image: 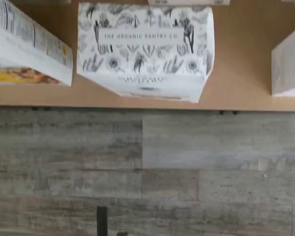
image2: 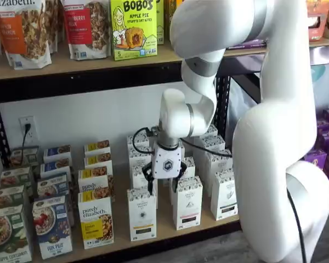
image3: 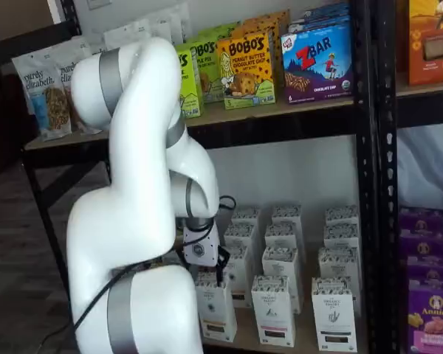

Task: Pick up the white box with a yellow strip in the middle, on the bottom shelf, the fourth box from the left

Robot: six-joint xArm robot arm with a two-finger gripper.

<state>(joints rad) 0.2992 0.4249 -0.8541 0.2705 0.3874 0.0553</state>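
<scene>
The gripper (image2: 165, 185), fingers spread apart and empty, hangs out in front of the white box (image2: 142, 214) at the bottom shelf's (image2: 170, 230) front edge.

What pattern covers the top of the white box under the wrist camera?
Grey botanical drawings on white, around a pale name band, cover the white box; clearest in the wrist view.

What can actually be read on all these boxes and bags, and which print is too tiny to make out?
"THE ORGANIC PANTRY CO": top of the white box.
"BOBO'S APPLE PIE": green-yellow box, upper shelf.
"purely elizabeth.": white and yellow box, bottom shelf.
"FLAX PLUS": blue box.
"BOBO'S PEANUT BUTTER CHOCOLATE CHIP": orange box.
"ZBAR": blue carton.
"Annie's": purple box.
Side panels, barcode and the small print on the white cartons are too blurred.
</scene>
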